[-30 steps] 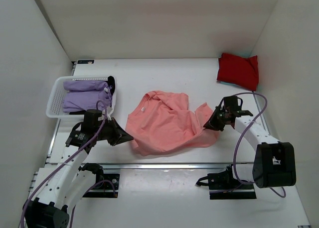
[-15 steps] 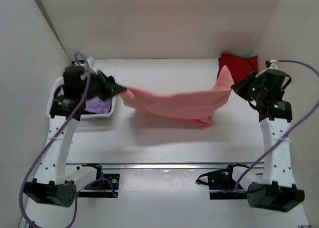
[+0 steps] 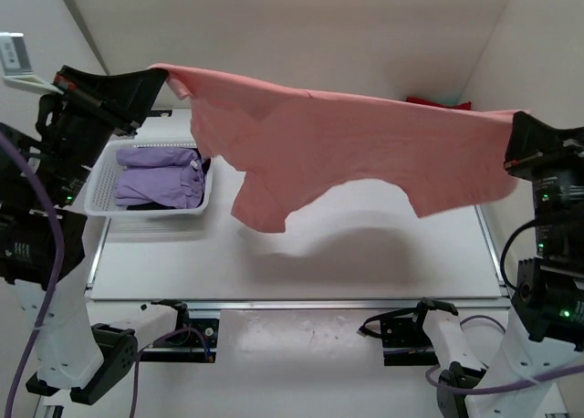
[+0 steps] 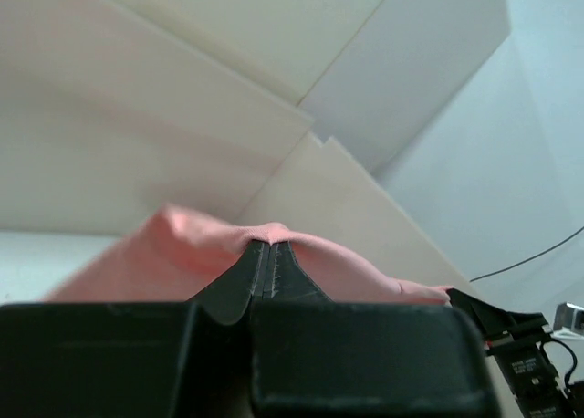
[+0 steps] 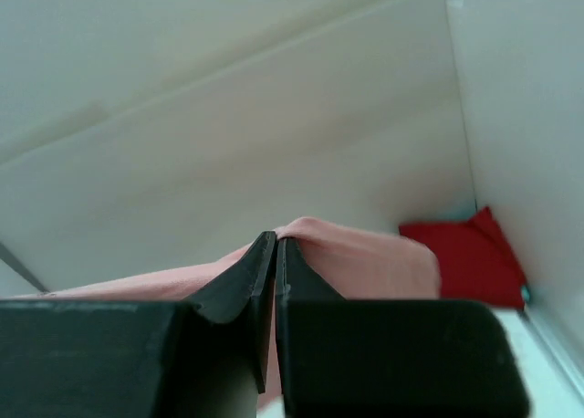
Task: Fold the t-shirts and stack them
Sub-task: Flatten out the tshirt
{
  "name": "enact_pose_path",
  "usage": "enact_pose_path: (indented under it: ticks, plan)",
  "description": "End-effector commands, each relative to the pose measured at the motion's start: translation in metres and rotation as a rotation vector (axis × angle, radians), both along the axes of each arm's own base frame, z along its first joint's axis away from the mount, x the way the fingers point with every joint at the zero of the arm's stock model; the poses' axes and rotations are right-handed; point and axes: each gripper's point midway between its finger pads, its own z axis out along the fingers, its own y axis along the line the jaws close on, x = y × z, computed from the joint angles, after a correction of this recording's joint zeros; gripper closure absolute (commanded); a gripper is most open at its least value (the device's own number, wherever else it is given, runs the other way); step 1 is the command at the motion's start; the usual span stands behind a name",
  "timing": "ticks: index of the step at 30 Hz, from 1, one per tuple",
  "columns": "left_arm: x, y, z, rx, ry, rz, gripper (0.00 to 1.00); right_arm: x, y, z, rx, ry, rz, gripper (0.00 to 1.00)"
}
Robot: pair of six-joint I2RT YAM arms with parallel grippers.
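A second ago the salmon-pink soft cloth t-shirt (image 3: 338, 153) lay crumpled on the white bench (image 3: 365, 263). Now both arms have hoisted it clear and stretched it wide in the air, probably to flatten it before folding. The left jaws are clenched on one edge, the right jaws on the opposite edge, and the cloth sags between them.

Salmon-pink cloth t-shirt (image 3: 338, 144) stretched midair between left gripper (image 3: 155, 74) and right gripper (image 3: 513, 135), both clamped on edges. Lavender-purple cloth shirts (image 3: 155, 176) in white plastic lattice basket (image 3: 99, 194), left.
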Motion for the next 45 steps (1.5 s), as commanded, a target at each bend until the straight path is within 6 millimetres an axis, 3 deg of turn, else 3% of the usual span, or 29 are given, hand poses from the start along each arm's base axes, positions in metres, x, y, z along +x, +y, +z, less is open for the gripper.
enact_pose_path:
  ticks: [1,3,7,13,15,16,17,18,21,23,24,26,28,30,31,32,33,34,35,36,37,38,39,40,41,42,43,44,45]
  plan:
    - [0.024,0.018,0.015,-0.062,-0.019,0.120,1.00,0.009,-0.025,0.013,-0.032,-0.001,-0.124,1.00]
    - [0.033,0.014,0.017,-0.067,-0.020,0.094,1.00,0.014,-0.019,0.014,-0.032,-0.007,-0.093,1.00]
    - [0.080,0.005,-0.010,-0.069,0.076,0.067,1.00,0.061,-0.019,-0.017,-0.004,0.074,-0.055,1.00]
    - [0.186,-0.017,-0.091,-0.025,0.310,-0.017,1.00,0.151,-0.028,-0.102,0.062,0.288,0.073,1.00]
    - [0.220,-0.024,-0.121,-0.016,0.387,-0.047,1.00,0.166,-0.022,-0.111,0.077,0.313,0.105,1.00]
    - [0.224,-0.027,-0.114,-0.014,0.376,-0.077,1.00,0.181,-0.024,-0.119,0.058,0.332,0.100,1.00]
    - [0.254,-0.031,-0.132,-0.003,0.414,-0.092,1.00,0.204,-0.021,-0.128,0.022,0.363,0.093,1.00]
    - [0.254,-0.029,-0.109,-0.004,0.355,-0.096,1.00,0.209,-0.025,-0.114,-0.005,0.340,0.062,1.00]
    - [0.283,-0.024,-0.093,-0.040,0.280,-0.109,1.00,0.238,-0.026,-0.102,-0.053,0.333,0.056,1.00]
    - [0.288,-0.009,-0.079,-0.077,0.214,-0.088,1.00,0.242,-0.028,-0.055,-0.077,0.238,0.038,1.00]
    - [0.279,0.002,-0.058,-0.089,0.144,-0.072,1.00,0.244,-0.033,-0.048,-0.108,0.231,0.004,1.00]
    - [0.270,0.002,-0.046,-0.080,0.097,-0.064,1.00,0.237,-0.029,-0.007,-0.154,0.150,-0.014,1.00]
    - [0.257,0.017,-0.033,-0.059,0.068,-0.043,1.00,0.231,-0.033,0.005,-0.143,0.130,-0.027,1.00]
    - [0.250,0.012,-0.040,-0.045,0.095,-0.057,1.00,0.230,-0.034,-0.007,-0.129,0.152,-0.023,1.00]
    - [0.235,0.006,-0.036,-0.034,0.090,-0.066,1.00,0.220,-0.030,0.000,-0.126,0.123,-0.021,1.00]
    - [0.227,-0.006,-0.048,-0.015,0.124,-0.083,1.00,0.226,-0.030,-0.025,-0.116,0.176,-0.012,1.00]
    - [0.232,-0.016,-0.078,-0.004,0.203,-0.103,1.00,0.225,-0.026,-0.047,-0.090,0.213,0.004,1.00]
    - [0.215,-0.021,-0.078,0.020,0.193,-0.111,1.00,0.212,-0.024,-0.043,-0.081,0.188,0.004,1.00]
    - [0.221,-0.027,-0.118,0.031,0.284,-0.118,1.00,0.218,-0.021,-0.078,-0.079,0.261,0.016,0.99]
    - [0.209,-0.027,-0.145,0.034,0.351,-0.122,1.00,0.215,-0.018,-0.106,-0.066,0.305,0.029,1.00]
    - [0.191,-0.037,-0.148,0.045,0.360,-0.146,1.00,0.206,-0.017,-0.115,-0.052,0.316,0.032,1.00]
    - [0.179,-0.039,-0.176,0.060,0.425,-0.156,1.00,0.205,-0.014,-0.149,-0.026,0.388,0.044,1.00]
    - [0.175,-0.041,-0.221,0.068,0.534,-0.163,1.00,0.198,-0.014,-0.191,0.025,0.476,0.040,1.00]
    - [0.155,-0.040,-0.224,0.059,0.541,-0.169,1.00,0.186,-0.013,-0.194,0.045,0.477,0.045,1.00]
    - [0.117,-0.034,-0.293,0.044,0.683,-0.170,1.00,0.160,-0.011,-0.266,0.151,0.636,0.024,1.00]
    - [0.102,-0.031,-0.343,0.040,0.791,-0.163,1.00,0.141,-0.010,-0.299,0.180,0.708,0.005,1.00]
    - [0.081,-0.023,-0.382,0.020,0.878,-0.138,1.00,0.125,-0.006,-0.309,0.218,0.728,-0.005,1.00]
    - [0.064,-0.022,-0.389,0.010,0.888,-0.152,1.00,0.113,-0.004,-0.338,0.269,0.793,-0.014,1.00]
    - [0.047,-0.021,-0.427,0.005,0.990,-0.148,1.00,0.095,-0.002,-0.363,0.309,0.853,-0.035,1.00]
